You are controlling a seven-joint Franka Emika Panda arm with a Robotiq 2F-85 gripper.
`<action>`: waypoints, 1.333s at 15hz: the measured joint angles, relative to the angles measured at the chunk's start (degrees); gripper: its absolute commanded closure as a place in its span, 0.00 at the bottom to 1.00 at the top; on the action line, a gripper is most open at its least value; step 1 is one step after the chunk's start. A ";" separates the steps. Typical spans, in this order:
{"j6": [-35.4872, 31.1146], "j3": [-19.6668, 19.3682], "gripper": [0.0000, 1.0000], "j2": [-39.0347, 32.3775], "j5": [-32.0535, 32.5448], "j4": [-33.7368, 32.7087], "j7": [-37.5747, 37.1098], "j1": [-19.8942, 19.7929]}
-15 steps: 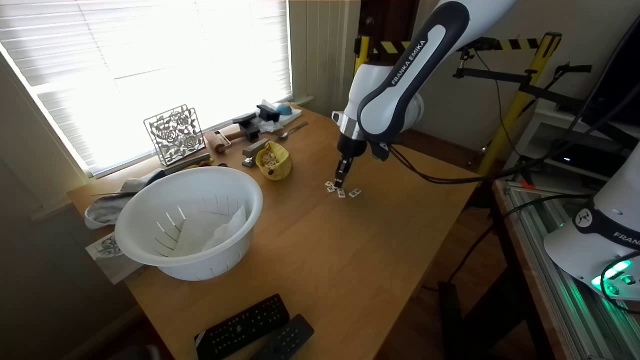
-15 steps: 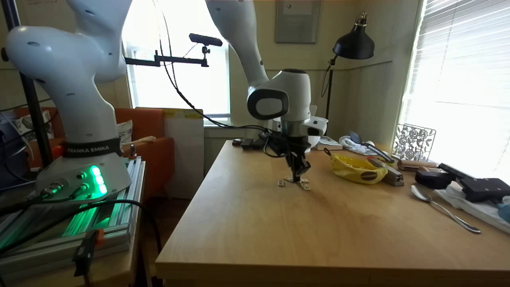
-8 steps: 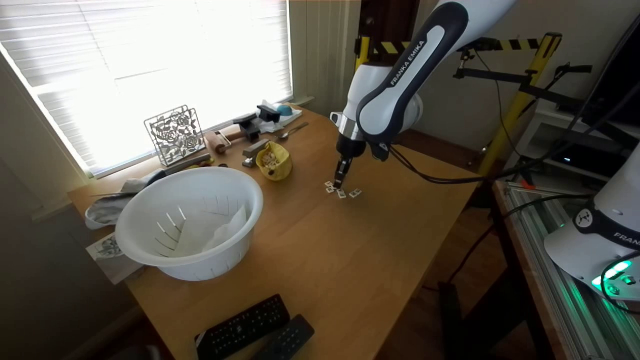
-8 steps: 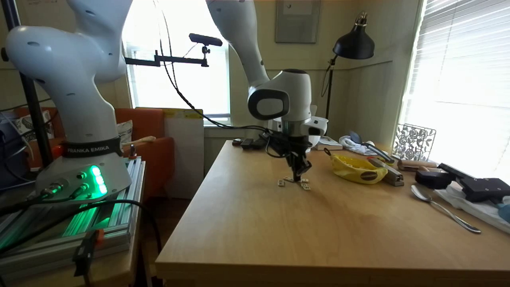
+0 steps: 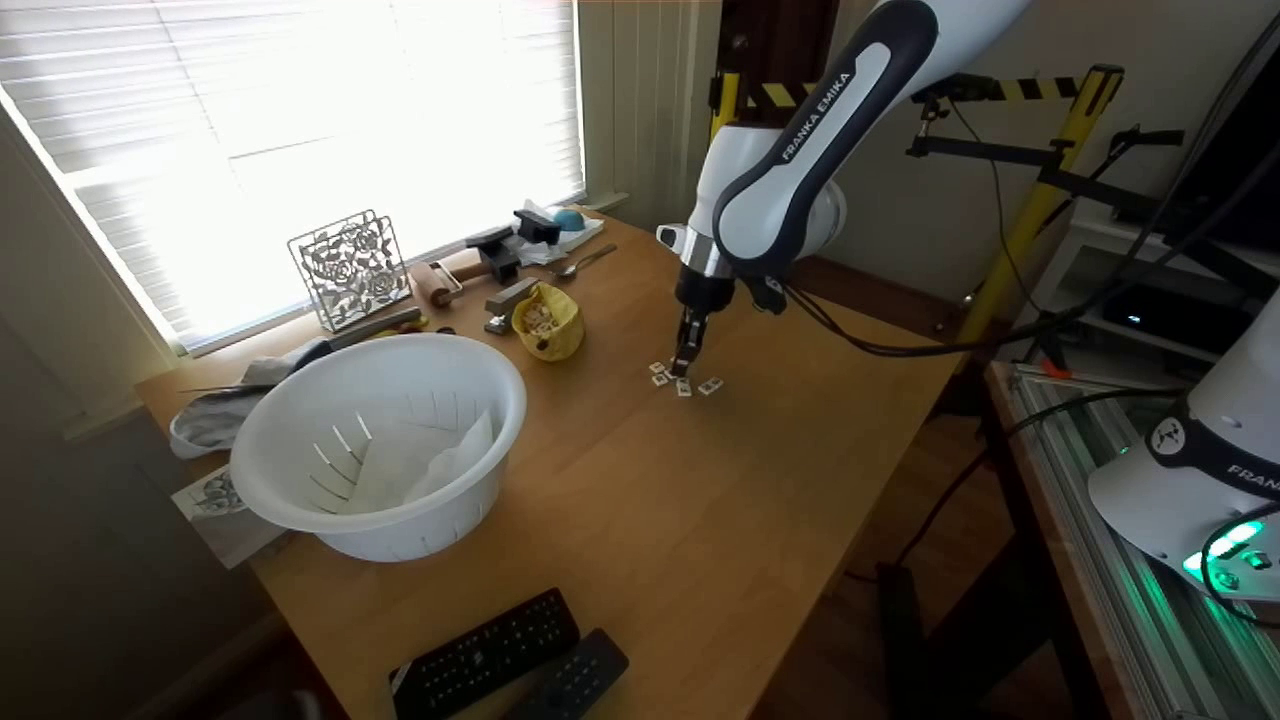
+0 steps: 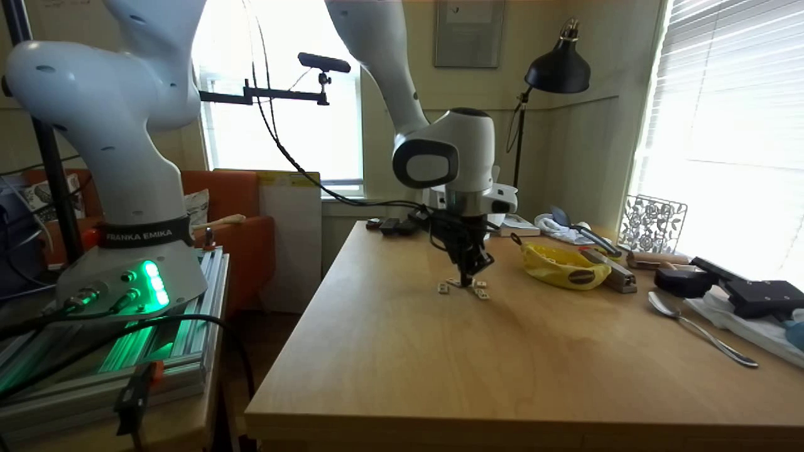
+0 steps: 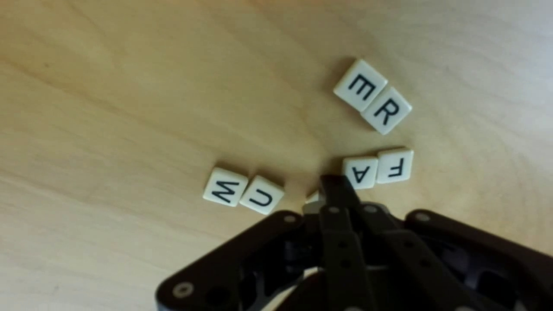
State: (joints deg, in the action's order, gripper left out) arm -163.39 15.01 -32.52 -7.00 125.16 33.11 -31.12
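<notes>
In an exterior view, camera sits high, tilted well down across the table (image 5: 640, 520) toward the blinds (image 5: 350, 100); white basin (image 5: 440, 525) close, robot base (image 5: 1150, 500) at frame right. In an exterior view, camera sits low, off the table's end, facing along it toward the lamp (image 6: 558, 69), robot base at frame left. Shared by both: table, robot base, blinds. Wrist view: close, facing down on lettered tiles (image 7: 262, 195), small in both exterior views.
</notes>
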 measured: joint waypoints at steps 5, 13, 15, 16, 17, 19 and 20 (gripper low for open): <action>0.91 -0.23 1.00 0.01 0.01 -0.32 5.99 -0.14; 1.71 -0.72 1.00 0.22 0.02 -0.37 15.26 -0.28; 2.60 -0.74 1.00 0.37 0.02 -0.39 18.05 -0.47; 3.13 -0.79 1.00 0.47 0.02 -0.40 19.40 -0.52; 3.73 -0.89 1.00 0.57 0.02 -0.43 20.64 -0.54; 4.66 -1.14 1.00 0.76 0.02 -0.44 22.82 -0.54; 5.01 -1.25 1.00 0.83 0.02 -0.44 23.89 -0.54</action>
State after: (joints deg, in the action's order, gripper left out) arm -158.38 13.76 -31.69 -6.98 124.71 57.00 -31.66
